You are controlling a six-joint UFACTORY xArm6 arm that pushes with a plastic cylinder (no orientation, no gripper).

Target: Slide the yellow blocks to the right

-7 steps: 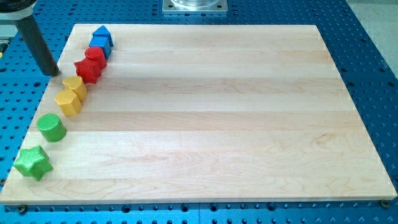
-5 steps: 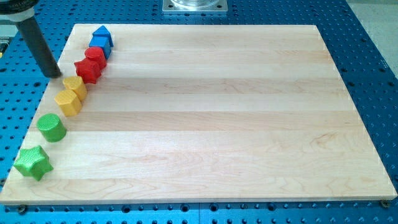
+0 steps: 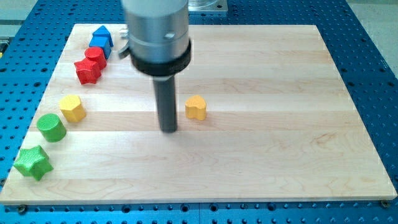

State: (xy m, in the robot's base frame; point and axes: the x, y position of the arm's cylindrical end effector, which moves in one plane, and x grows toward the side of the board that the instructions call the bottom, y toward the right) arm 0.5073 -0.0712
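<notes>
Blue perforated metal surrounds your pale wooden bench (image 3: 261, 155), smooth and faintly grained. You have no hand here, only a dark rod under a grey metal collar, so apart or together does not apply; my tip (image 3: 168, 130) rests near the middle. One yellow block (image 3: 196, 107), rounded with a notch, sits just beside the tip on the view's right. The other yellow block (image 3: 73, 108), faceted plastic, lies well to its left by the green cylinder (image 3: 51, 127). Reaching it carelessly could knock that cylinder or the red blocks (image 3: 89, 65).
</notes>
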